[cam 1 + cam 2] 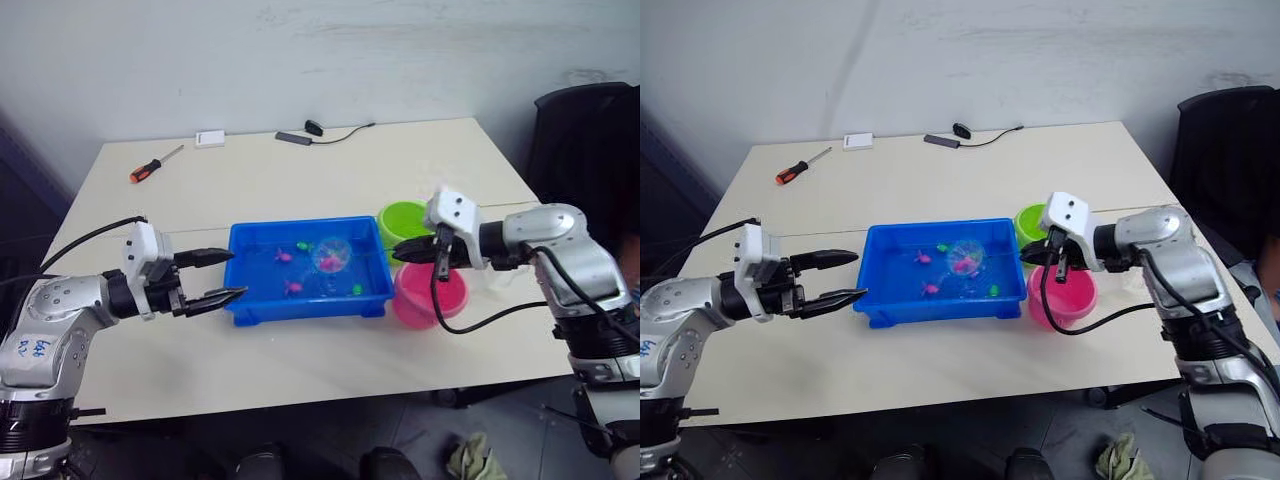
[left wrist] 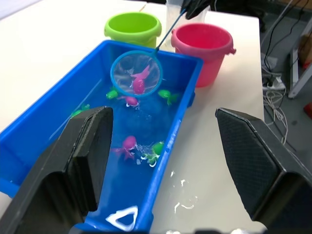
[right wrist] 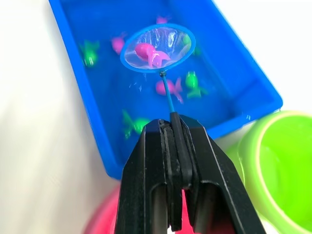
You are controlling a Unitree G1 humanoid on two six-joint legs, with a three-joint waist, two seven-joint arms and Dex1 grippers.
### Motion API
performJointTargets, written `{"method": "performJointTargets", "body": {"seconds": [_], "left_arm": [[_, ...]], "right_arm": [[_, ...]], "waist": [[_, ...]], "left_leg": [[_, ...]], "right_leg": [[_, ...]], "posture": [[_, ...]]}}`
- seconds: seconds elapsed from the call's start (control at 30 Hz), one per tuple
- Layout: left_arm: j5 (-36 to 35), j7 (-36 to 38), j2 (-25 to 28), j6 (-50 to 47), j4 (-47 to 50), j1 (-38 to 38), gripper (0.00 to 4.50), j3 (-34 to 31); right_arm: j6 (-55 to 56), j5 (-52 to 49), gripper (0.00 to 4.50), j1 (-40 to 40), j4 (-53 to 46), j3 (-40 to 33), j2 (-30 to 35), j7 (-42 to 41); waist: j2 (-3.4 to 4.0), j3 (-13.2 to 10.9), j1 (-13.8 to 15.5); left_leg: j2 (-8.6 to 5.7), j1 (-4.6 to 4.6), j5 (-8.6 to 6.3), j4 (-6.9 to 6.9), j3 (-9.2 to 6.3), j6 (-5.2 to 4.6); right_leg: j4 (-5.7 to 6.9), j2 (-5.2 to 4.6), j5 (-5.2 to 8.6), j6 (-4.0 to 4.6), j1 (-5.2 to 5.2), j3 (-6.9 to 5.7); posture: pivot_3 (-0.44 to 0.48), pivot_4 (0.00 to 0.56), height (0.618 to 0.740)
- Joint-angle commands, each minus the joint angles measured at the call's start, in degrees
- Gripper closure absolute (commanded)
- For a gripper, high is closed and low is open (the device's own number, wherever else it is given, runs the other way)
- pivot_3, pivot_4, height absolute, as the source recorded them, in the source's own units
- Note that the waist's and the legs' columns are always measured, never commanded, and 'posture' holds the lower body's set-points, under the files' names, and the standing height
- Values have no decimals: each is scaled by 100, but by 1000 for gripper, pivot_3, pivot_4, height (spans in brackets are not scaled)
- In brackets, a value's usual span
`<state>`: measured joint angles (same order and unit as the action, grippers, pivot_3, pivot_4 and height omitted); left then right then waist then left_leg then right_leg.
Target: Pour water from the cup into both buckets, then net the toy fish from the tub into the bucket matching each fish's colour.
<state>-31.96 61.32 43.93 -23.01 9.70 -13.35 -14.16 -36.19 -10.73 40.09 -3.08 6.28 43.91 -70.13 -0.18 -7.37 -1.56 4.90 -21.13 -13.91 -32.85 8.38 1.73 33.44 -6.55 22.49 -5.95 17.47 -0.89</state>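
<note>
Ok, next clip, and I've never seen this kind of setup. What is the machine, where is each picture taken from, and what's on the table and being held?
It is a humanoid robot with two arms, each ending in a two-fingered black gripper. Two pictures come from head cameras looking down at the table; the other two come from a camera on each wrist.

On the table is a blue tub of water with small green and pink toy fish. Beside it stand a green bucket and a pink bucket.

The right gripper is shut on the handle of a small net, which holds a pink fish over the tub. The left gripper is open and holds nothing, beside the tub's near end.
</note>
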Motion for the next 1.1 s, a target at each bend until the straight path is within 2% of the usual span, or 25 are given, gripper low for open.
{"method": "performJointTargets", "body": {"seconds": [0.03, 0.23, 0.53, 0.83, 1.1], "left_arm": [[-70, 92, -58, 129, -180, -232, 829, 58], [70, 249, -239, 303, -636, -756, 829, 408], [289, 578, -532, 621, -1412, -1475, 829, 851], [440, 798, -676, 842, -1850, -1773, 829, 1025], [513, 903, -718, 910, -1964, -1858, 829, 1056]], "right_arm": [[-479, -491, 4500, -141, -564, -448, 149, 116], [-1210, -1074, 4500, -731, -1220, -1228, 495, 444], [-1883, -1638, 4500, -2214, -2394, -2799, 752, 1308], [-1599, -1676, 4500, -3490, -3017, -3837, 583, 1980], [-839, -1541, 4500, -4190, -3303, -4029, 304, 2365]], "waist": [[0, 0, -1], [-1, 0, 39], [-2, 1, 38], [-19, -9, 46], [-26, -13, 75]], "left_leg": [[-1, 2, -1, 0, -1, -1], [-4, -6, -10, 0, -5, -20], [-11, -9, -15, -4, 4, -50], [-14, -9, -14, -3, 3, -51], [-15, -10, -14, -4, 6, -51]], "right_leg": [[-1, 0, 0, 0, 1, 0], [-2, 0, -1, -2, 1, -3], [-9, 8, -2, -4, -6, 2], [-11, 23, -3, -7, -6, 4], [-12, 32, -5, -10, -5, 8]], "posture": [[0, 150, 733], [0, 150, 733], [0, 150, 733], [0, 150, 733], [0, 150, 733]]}}
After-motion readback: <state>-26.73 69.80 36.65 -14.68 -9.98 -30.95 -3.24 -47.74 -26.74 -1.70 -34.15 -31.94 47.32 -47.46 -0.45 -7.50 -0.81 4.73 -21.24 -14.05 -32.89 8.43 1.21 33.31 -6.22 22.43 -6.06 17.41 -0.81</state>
